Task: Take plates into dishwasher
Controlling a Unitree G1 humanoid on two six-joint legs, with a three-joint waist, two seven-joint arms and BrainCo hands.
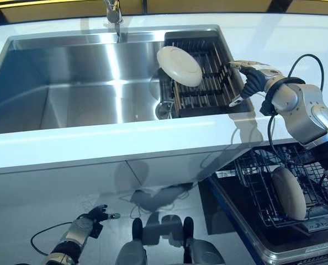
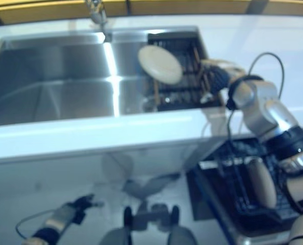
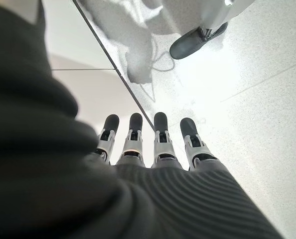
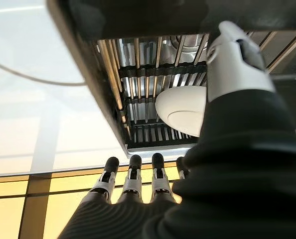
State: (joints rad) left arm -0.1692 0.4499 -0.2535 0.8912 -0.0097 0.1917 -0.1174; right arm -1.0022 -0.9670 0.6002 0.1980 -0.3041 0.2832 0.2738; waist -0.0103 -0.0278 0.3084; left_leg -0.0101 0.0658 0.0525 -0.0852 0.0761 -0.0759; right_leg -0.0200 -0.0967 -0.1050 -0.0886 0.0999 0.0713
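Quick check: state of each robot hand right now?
Left robot hand: open, holding nothing, low near the floor.
Right robot hand: open, empty, beside the sink rack.

- A steel sink (image 1: 70,77) set into the white tabletop (image 1: 98,141).
- A faucet (image 1: 114,14) at the sink's far rim.
- Pale speckled floor (image 3: 247,99) below.

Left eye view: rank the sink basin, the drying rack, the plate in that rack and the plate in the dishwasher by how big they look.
1. sink basin
2. drying rack
3. plate in the drying rack and plate in the dishwasher: look alike; the dishwasher one stands edge-on, so not ranked.
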